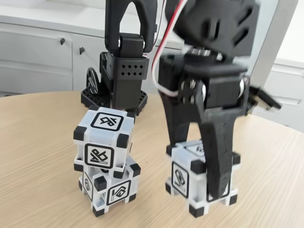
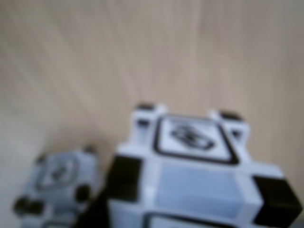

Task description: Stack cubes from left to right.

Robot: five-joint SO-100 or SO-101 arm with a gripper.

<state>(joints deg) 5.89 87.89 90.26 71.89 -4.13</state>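
Cubes: two stacked [image 1: 105,159]; claw [image 1: 199,190] straddles third cube [image 1: 190,178] on table [image 1: 38,156].

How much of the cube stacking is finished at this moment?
Done: the upper cube sits on the bottom cube, slightly twisted. In hand: the gripper is down around the third cube, which rests on the table; one of its fingers covers the front face. Left: lifting it onto the stack.

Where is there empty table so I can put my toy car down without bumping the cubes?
The table is bare left of the two stacked cubes, and on the far right beyond the third cube. The gap between stack and third cube is narrow, and the gripper reaches down around that cube.
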